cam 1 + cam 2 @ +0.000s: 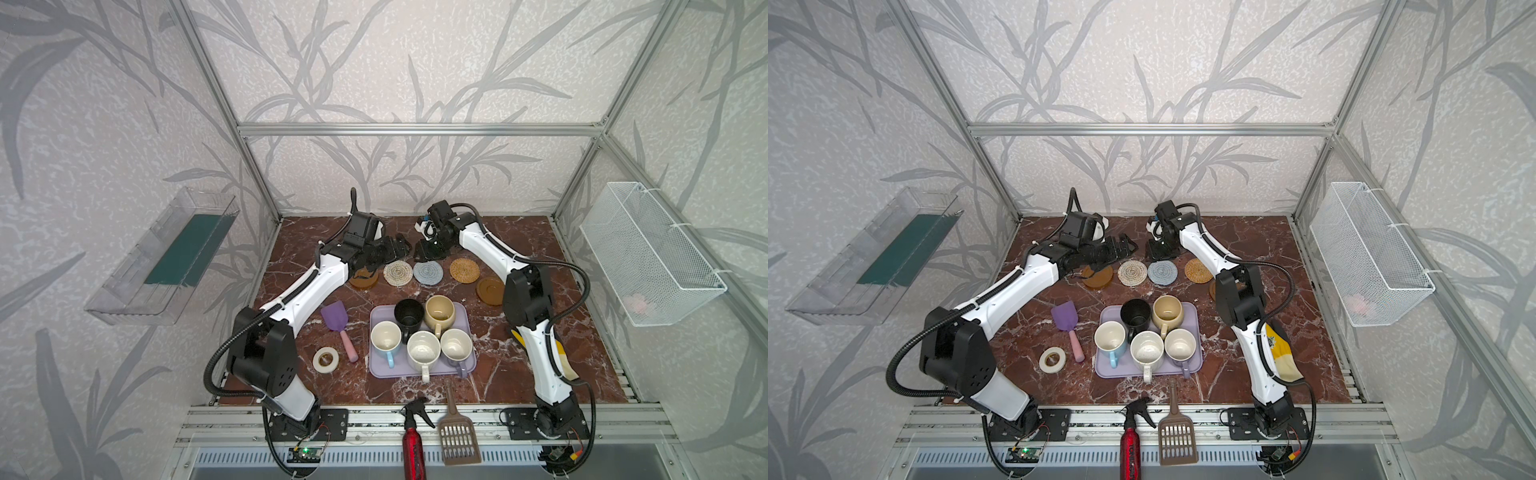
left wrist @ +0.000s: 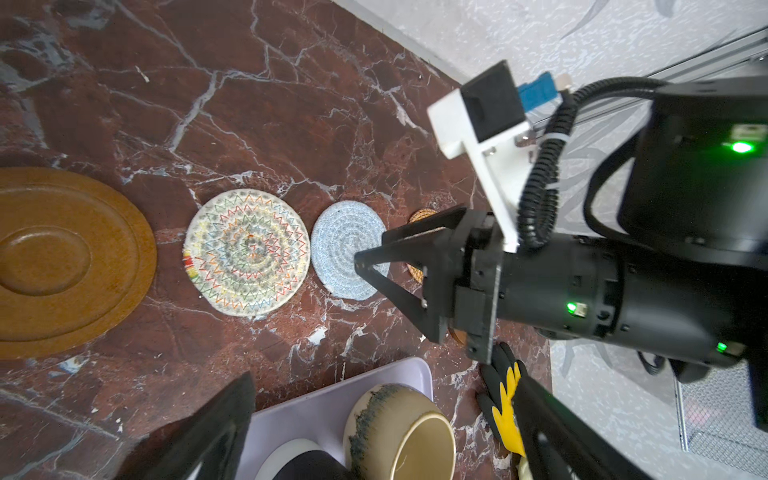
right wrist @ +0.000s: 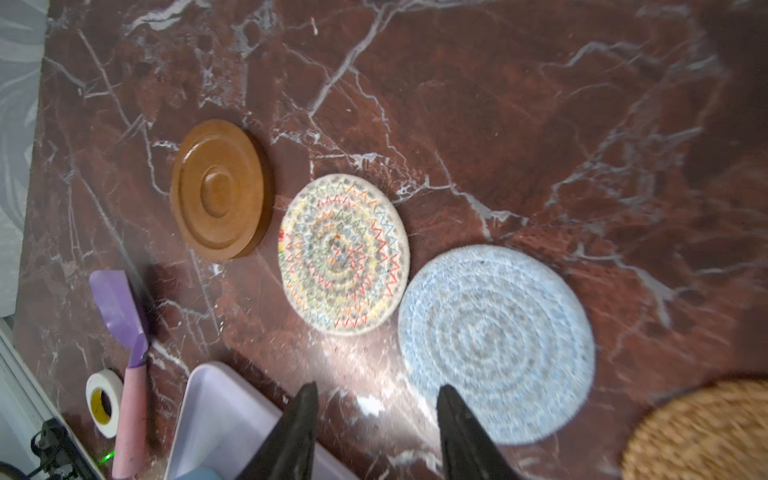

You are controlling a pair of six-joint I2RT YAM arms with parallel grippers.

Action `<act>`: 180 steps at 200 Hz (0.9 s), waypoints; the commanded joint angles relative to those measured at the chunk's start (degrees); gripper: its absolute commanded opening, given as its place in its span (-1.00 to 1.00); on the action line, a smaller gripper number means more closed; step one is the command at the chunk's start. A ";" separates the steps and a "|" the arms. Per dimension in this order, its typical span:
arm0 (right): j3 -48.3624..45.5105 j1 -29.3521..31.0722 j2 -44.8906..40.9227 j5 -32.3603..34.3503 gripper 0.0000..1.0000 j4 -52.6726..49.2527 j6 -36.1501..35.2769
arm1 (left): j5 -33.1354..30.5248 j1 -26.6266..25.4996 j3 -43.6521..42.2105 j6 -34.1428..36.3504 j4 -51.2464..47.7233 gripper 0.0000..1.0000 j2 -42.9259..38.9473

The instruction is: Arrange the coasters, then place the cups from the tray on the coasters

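While right hand (image 3: 376, 392) hangs open, grey-blue coaster (image 3: 496, 345) lies free

**A robot test cell dressed as a home**

Through my cameras I see a lab enclosure, not a real room. An aluminium frame (image 1: 419, 129) boxes the space in, its panels papered with grey leaf-pattern wallpaper (image 1: 374, 62). The floor is a marble-look tabletop (image 1: 536, 237), with the left arm (image 1: 307, 286) and right arm (image 1: 540, 353) bolted to a slotted rail (image 1: 374, 422) in front. A bare circuit board (image 1: 305, 453) with a green light sits below that rail. A clear plastic bin (image 1: 124, 291) and a white wire basket (image 1: 648, 257) hang on the side walls. Household props are laid out: cups (image 1: 440, 311) on a tray (image 1: 379, 368), a spray bottle (image 1: 412, 449), a litter scoop (image 1: 459, 442).
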 commanded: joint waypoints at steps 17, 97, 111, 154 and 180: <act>-10.87 -0.05 -13.83 5.59 0.98 3.38 1.14 | -0.15 -1.20 -1.96 0.37 -1.22 0.99 -7.49; -33.04 -9.79 -30.16 5.02 0.98 11.66 0.62 | 1.65 -6.63 -5.48 -1.81 2.77 0.99 -11.18; -33.24 -11.77 -28.98 4.98 0.98 10.72 0.27 | 0.95 -7.71 -4.65 -1.51 3.40 0.99 -9.37; -30.47 -14.86 -20.84 5.64 0.84 9.94 0.15 | 0.44 -8.45 -0.93 -0.98 5.02 0.99 -2.19; -28.05 -15.76 -14.78 8.77 0.69 9.90 -0.68 | -0.91 -8.77 1.47 -0.58 4.58 0.99 1.58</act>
